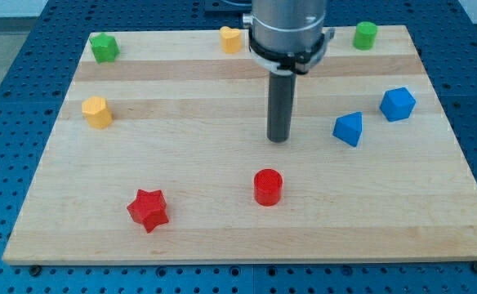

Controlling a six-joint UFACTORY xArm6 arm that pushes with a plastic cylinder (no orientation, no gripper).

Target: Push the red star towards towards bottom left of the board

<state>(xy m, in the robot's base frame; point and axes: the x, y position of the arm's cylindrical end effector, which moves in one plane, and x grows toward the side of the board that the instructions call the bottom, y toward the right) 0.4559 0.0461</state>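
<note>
The red star (148,210) already sits in the frame's lower left on the desk (222,237). The tip (278,140) stands mid-frame, well apart; little pushing remains. There are no jaws.

My tip (278,140) stands above-right of the red star (148,209).

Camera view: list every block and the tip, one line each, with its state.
red star: flat on the board, near the bottom left, untouched.
red cylinder: upright, below my tip.
my tip: near the board's middle, touching no block.
blue triangular block: right of my tip, apart.
blue block: near the right edge.
yellow block: left side.
yellow heart: top edge.
green block: top left.
green cylinder: top right.
</note>
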